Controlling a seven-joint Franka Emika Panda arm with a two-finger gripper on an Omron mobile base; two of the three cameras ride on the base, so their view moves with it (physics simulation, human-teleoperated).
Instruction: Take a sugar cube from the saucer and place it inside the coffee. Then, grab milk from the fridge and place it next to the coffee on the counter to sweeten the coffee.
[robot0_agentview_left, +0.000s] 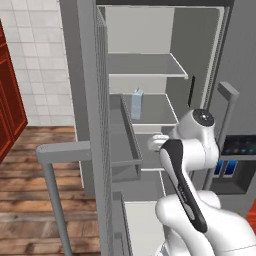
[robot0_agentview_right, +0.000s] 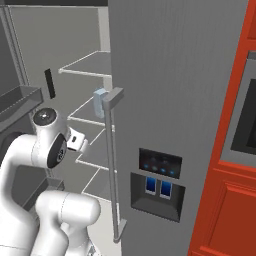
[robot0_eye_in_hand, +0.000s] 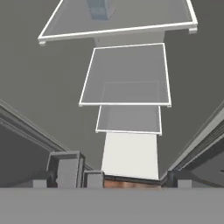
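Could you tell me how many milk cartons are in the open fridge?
1. The milk stands on a middle shelf of the fridge, near the shelf's left side in the left base view. Others may be hidden behind the door.

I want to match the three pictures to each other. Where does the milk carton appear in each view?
Left base view: the milk stands on a middle shelf of the open fridge, above the arm.
Right base view: it peeks out behind the bar handle, left of the closed door.
Hand view: it is at the top edge, on the nearest shelf.
Shared landmark: the white-edged shelf under it.
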